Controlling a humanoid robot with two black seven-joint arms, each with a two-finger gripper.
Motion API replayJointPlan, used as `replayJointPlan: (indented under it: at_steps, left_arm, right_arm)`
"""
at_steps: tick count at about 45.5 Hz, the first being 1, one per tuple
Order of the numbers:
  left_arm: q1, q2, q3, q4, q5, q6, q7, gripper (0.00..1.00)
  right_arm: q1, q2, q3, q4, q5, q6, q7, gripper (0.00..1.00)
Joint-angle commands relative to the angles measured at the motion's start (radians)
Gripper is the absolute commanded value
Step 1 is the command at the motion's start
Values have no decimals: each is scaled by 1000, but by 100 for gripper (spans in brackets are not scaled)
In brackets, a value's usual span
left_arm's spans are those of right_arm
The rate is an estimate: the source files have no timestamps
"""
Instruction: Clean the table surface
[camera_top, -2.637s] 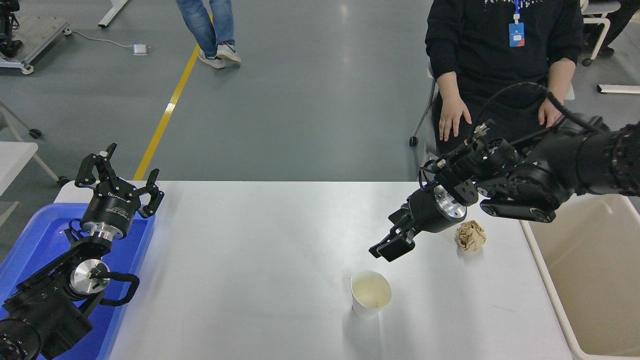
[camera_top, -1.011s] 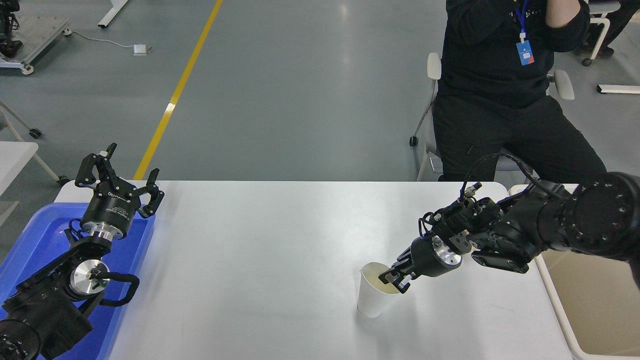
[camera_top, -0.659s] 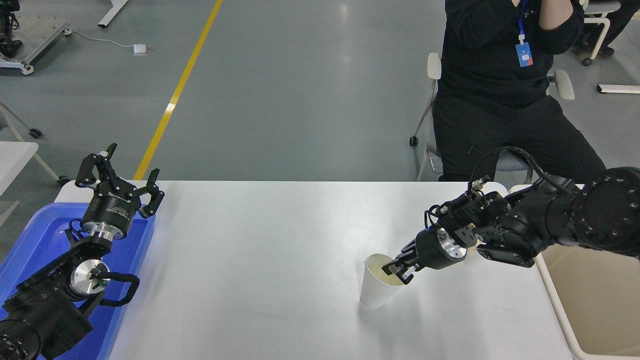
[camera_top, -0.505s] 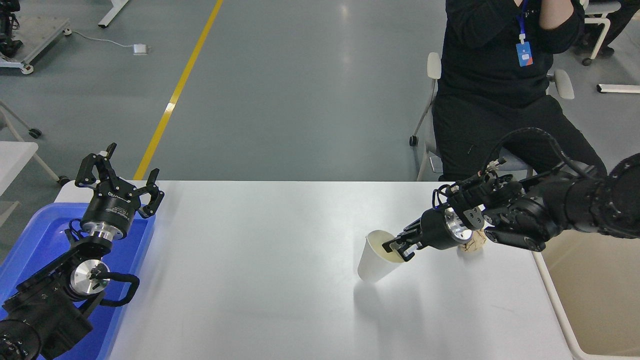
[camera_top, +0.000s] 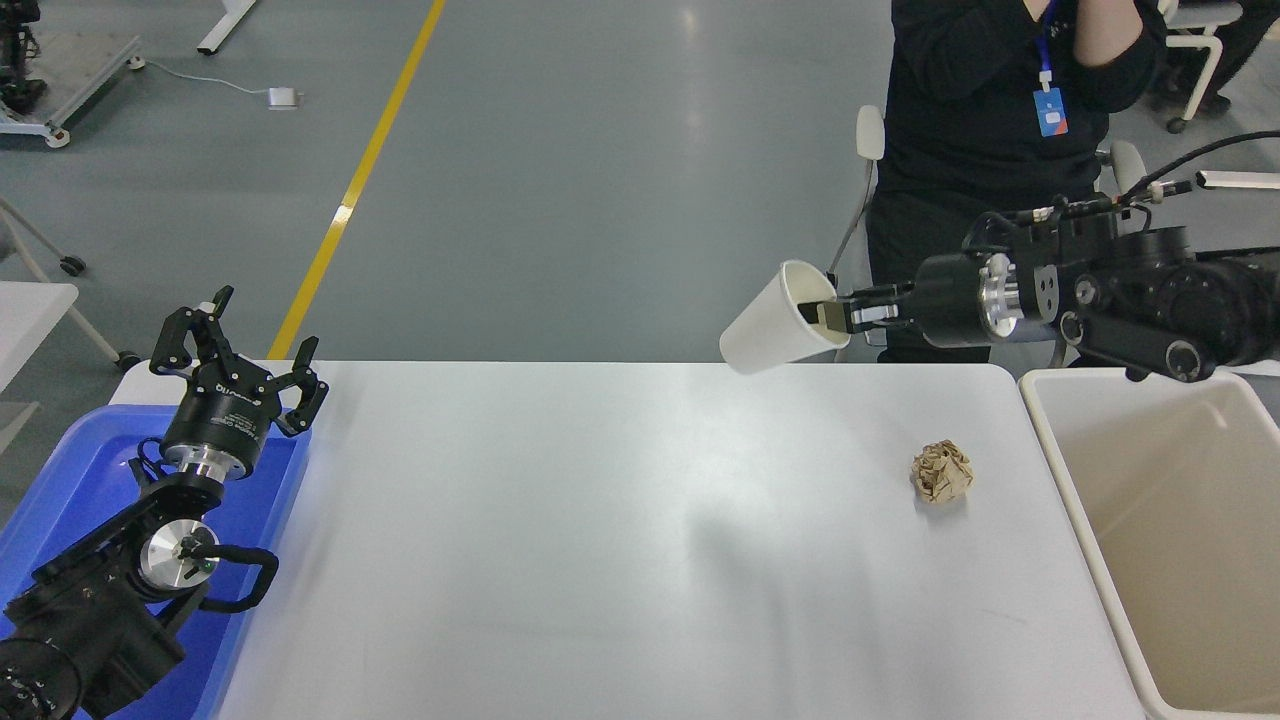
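The white table surface (camera_top: 560, 560) fills the lower part of the head view. My right gripper (camera_top: 826, 315) is shut on the rim of a white paper cup (camera_top: 770, 325) and holds it high in the air above the table's far edge, tilted on its side with its mouth to the right. A crumpled brown paper ball (camera_top: 941, 472) lies on the table at the right. My left gripper (camera_top: 238, 350) is open and parked at the lower left over the blue tray (camera_top: 70, 470).
A beige bin (camera_top: 1190, 540) stands against the table's right edge, its inside bare. A person in black sits on a chair (camera_top: 870, 135) behind the table's far right corner. Grey floor with a yellow line lies beyond.
My right gripper closed on the cup's rim where it stood on the table, then lifted it up and back to above the far edge. The paper ball shows in full again. The left arm has not moved.
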Motion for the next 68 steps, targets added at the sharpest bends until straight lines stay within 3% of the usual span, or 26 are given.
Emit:
replayJointPlan:
  at_steps: [1,12,22,26,36,57,68]
  left_arm:
    - [0,1,0,0,0,0,0,100]
    - [0,1,0,0,0,0,0,100]
    - [0,-1,0,0,0,0,0,100]
    - [0,1,0,0,0,0,0,100]
    - [0,-1,0,0,0,0,0,100]
    - [0,-1,0,0,0,0,0,100]
    - [0,1,0,0,0,0,0,100]
  right_arm:
    - [-9,-162,159,-105,22,96,3,0]
    - [-88,-188,163,-369,126,147,-6,0]
    - [-369,-127,176,-804,174,163,-37,0]
    - [-461,-108,177,-887,223,159,-90,0]
    - [-564,-114,177,-901,353,156,-328,0]
    - [-671,-84,298,-901,355,128,-664,0]
    - [-760,-13,384,-901,393,26,-697,0]
